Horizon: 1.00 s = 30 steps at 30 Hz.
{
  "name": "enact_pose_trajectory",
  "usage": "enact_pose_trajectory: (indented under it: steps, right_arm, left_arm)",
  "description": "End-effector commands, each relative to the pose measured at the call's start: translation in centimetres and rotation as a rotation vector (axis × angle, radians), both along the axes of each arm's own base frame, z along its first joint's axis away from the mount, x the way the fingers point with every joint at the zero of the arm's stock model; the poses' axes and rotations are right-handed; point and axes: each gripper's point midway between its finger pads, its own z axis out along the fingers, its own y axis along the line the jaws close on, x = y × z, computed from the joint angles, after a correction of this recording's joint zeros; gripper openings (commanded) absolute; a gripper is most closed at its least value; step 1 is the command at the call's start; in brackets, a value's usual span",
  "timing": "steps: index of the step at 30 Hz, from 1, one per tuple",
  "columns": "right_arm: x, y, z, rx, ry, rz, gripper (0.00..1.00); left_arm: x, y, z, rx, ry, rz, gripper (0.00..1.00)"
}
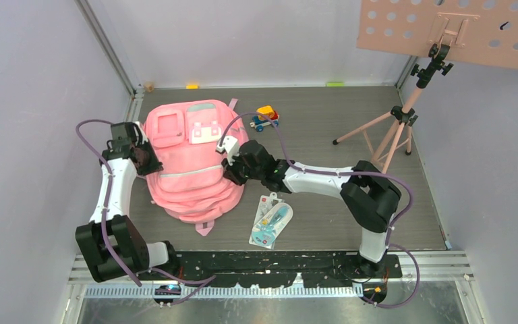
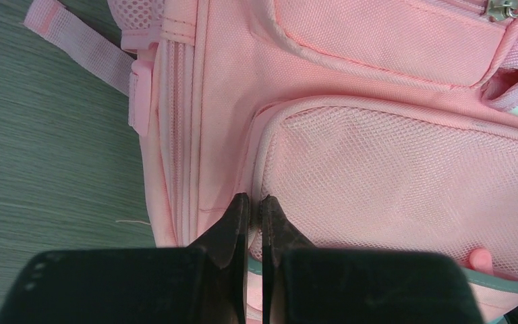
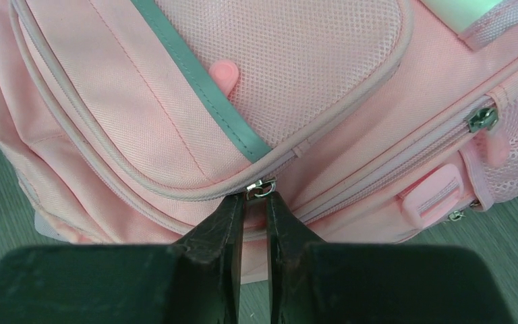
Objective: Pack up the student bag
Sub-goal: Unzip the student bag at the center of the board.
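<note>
My right gripper [image 3: 255,202] is pinched on a zip pull [image 3: 261,187] at the bag's front pocket. My left gripper [image 2: 255,206] is closed to a slit, tips against the seam beside a mesh pocket [image 2: 405,175]. The bag [image 1: 189,179] lies flat on the counter [image 1: 353,228], between both arms. A blister pack [image 1: 271,221] just beside it holds something blue; I can't read its label.
</note>
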Motion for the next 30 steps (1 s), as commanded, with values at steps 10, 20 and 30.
enact_pose_trajectory:
  steps: [10, 20, 30]
  right_arm:
    - [-5.9, -1.0, 1.2, 0.044, 0.249, -0.021, 0.01]
    - [-8.8, 2.1, 2.2, 0.092, 0.295, 0.005, 0.01]
    - [-8.9, 7.8, 4.3, 0.233, 0.353, -0.027, 0.01]
  left_arm:
    - [0.7, -2.3, 0.8, -0.099, -0.061, -0.024, 0.0]
    - [0.7, -2.6, 0.9, -0.112, -0.071, -0.02, 0.0]
    - [0.9, -3.8, 1.6, -0.161, -0.113, -0.038, 0.0]
